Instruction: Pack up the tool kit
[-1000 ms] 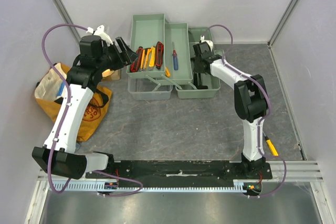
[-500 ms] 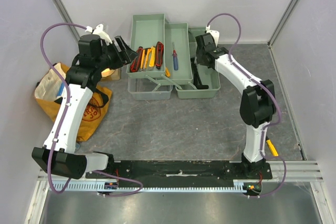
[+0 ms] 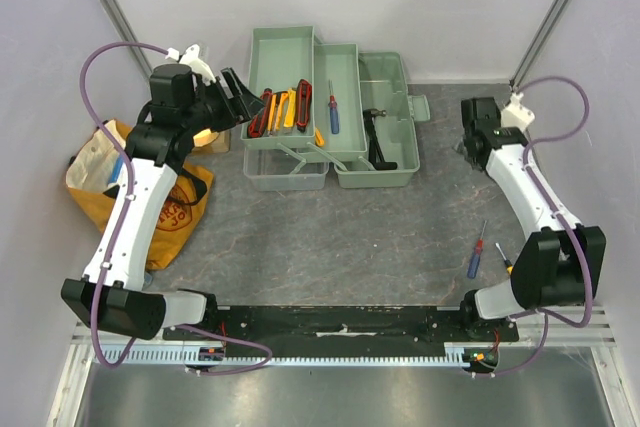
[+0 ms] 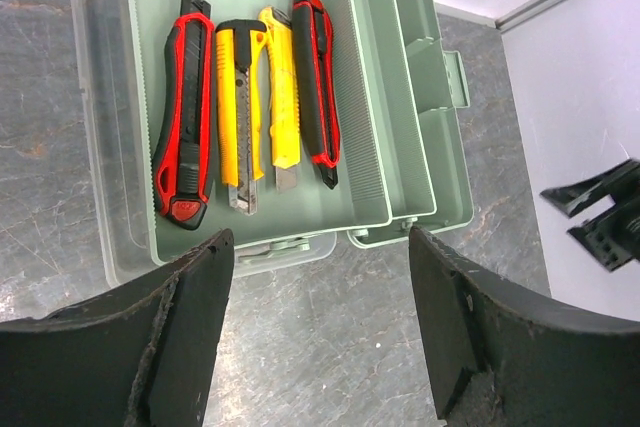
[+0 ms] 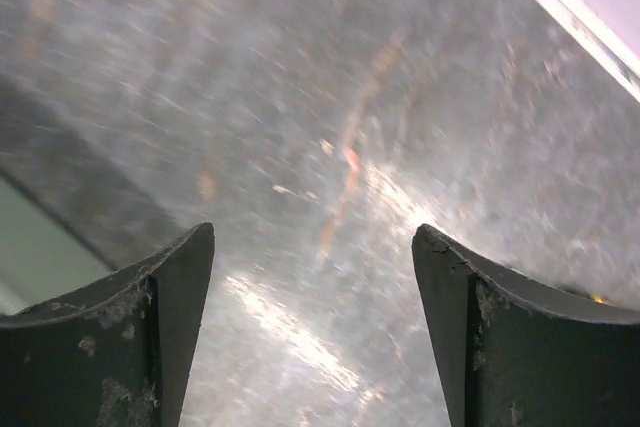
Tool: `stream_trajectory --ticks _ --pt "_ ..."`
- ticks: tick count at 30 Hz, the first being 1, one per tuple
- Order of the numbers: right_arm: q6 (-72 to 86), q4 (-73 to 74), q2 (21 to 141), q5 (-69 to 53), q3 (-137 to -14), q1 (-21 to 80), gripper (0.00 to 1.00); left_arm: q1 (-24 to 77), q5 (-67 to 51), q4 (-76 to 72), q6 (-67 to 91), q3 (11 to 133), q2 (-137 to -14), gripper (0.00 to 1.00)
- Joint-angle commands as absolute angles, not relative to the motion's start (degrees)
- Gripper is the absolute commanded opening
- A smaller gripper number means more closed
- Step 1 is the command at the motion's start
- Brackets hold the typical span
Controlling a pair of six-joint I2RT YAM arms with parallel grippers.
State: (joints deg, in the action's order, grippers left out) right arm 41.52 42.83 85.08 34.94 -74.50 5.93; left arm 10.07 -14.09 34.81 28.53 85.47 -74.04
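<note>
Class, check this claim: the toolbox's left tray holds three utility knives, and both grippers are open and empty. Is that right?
Not quite. The left tray holds four utility knives, not three: two red-and-black and two yellow, side by side in the left wrist view. The left gripper and right gripper are indeed open and empty.

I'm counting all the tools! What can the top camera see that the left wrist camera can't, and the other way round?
Only the top view shows a screwdriver lying on the table, another screwdriver in the middle tray, and the yellow-orange bag. Only the left wrist view shows grey blade tips up close. Both show the green toolbox and the four utility knives side by side in its left tray.
</note>
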Motion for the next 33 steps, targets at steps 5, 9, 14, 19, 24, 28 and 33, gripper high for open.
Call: stream_trajectory --ticks 5,9,14,19,24,28,33 --pt "54.3 47.5 77.3 29.0 -56.1 0.4 0.91 9.8 -17.0 34.7 26.3 88.0 -75.3 0.76" --pt "61.5 49.7 75.8 27.8 -51.2 -5.0 0.98 9.8 -17.7 34.9 26.6 88.0 -75.8 0.76" --pt "66.0 48.9 77.4 25.4 -47.1 -12.1 0.98 9.8 -18.5 35.5 27.3 88.3 -76.7 0.76" --pt "67.6 46.8 78.0 24.9 -45.6 -16.3 0.98 9.8 -18.6 37.4 27.3 89.9 -77.8 0.76" --pt "67.3 45.0 76.6 24.9 -43.3 -19.4 0.98 9.8 -17.5 38.8 26.7 92.5 -79.1 0.76" --pt "67.4 43.9 75.9 23.2 -41.5 -22.3 0.98 9.8 -17.7 38.9 26.6 94.0 -80.1 0.76" --pt "68.4 42.8 76.0 21.4 -39.1 -25.0 0.97 9.8 -17.8 39.7 26.5 95.3 -81.4 0.76"
